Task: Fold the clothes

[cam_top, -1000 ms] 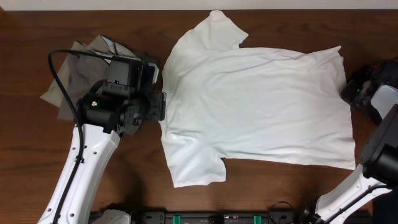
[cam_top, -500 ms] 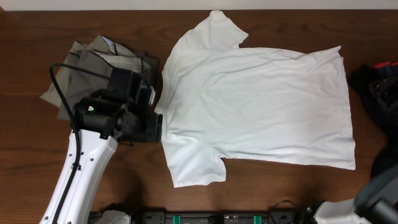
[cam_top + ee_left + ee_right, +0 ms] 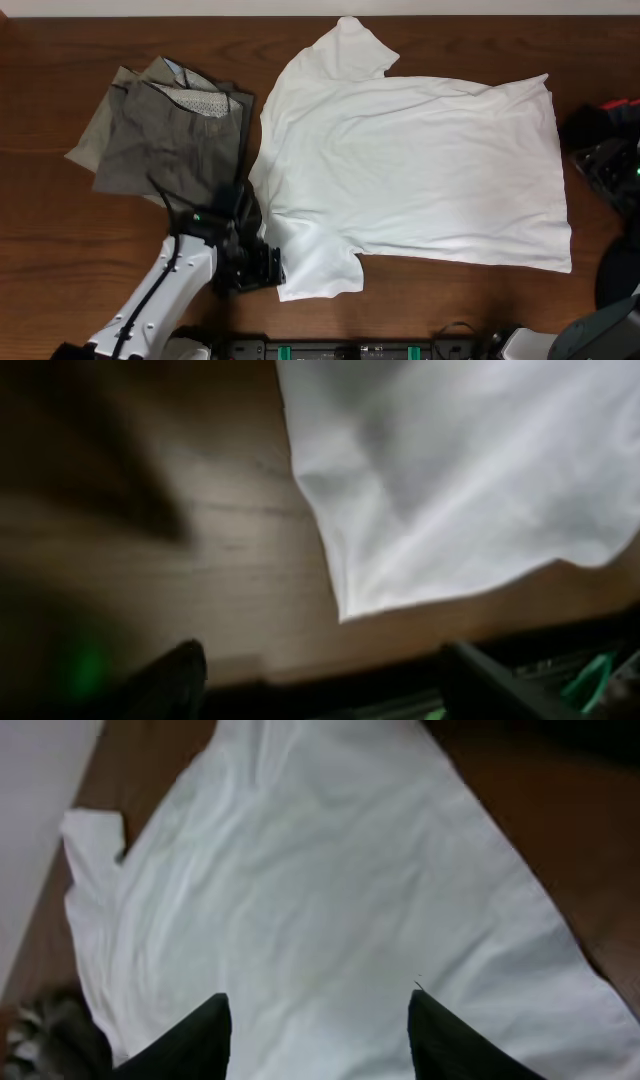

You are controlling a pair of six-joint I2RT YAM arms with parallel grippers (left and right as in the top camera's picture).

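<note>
the white t-shirt [image 3: 410,170] lies flat and open in the middle of the table [image 3: 60,250]. its neck is at the left and its bottom edge at the right. the grey trousers [image 3: 160,140] sit in a heap at the far left, right beside the shirt. a black garment [image 3: 590,125] is at the right edge.

the left gripper [image 3: 320,660] is low by the corner of the near sleeve [image 3: 315,272]. its fingers are apart and hold nothing. the right gripper [image 3: 318,1005] is up at the right end, fingers apart, nothing in them.

i think the step is grabbing the shirt for a first fold. to do it well, the left gripper should pinch both layers at the sleeve edge. the right one should take the near bottom corner. then both should lift together at the same speed, so the edge stays straight.
</note>
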